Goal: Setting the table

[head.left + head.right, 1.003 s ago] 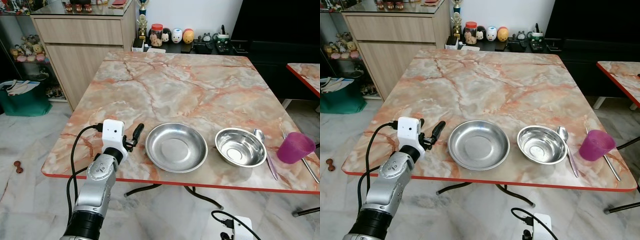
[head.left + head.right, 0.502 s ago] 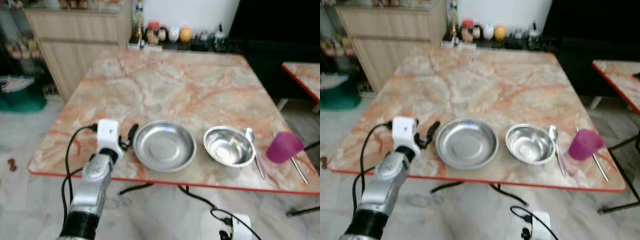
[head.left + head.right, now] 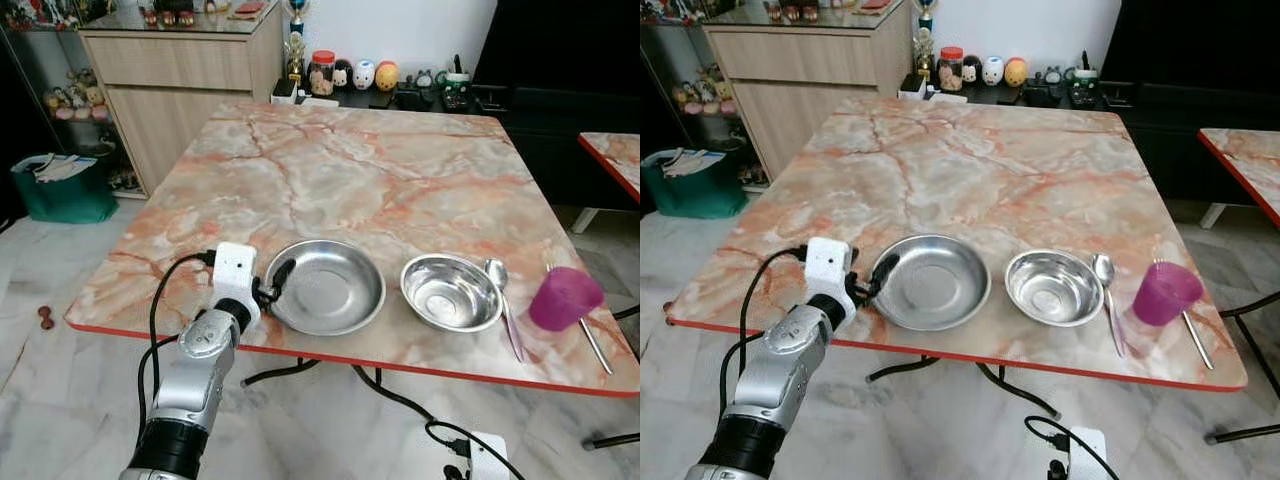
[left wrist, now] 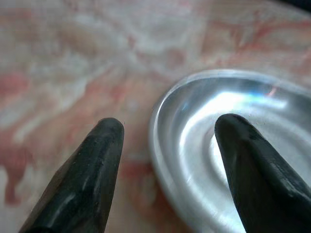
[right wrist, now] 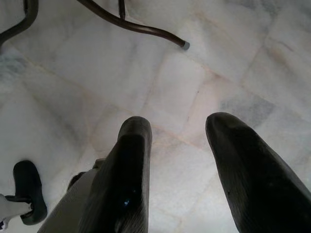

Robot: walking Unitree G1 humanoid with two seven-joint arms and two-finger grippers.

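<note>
The left gripper (image 4: 167,131) is spread wide — its black fingers straddle the near-left rim of the wide shallow steel plate (image 3: 325,286) on the pink-veined marble table (image 3: 350,170). Rightward sit a round steel bowl (image 3: 451,292), a metal spoon (image 3: 500,285) and a translucent purple plastic cup (image 3: 565,298). The right gripper (image 5: 177,141) hangs parted over the floor.

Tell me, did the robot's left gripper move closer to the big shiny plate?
Yes. The left gripper was beside the plate; now its open fingers straddle the plate's near-left rim.

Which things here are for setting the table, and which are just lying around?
For the table: wide shallow steel plate; deeper round steel bowl; metal spoon; purple plastic cup.

Lying about: green bag; little figurines.
</note>
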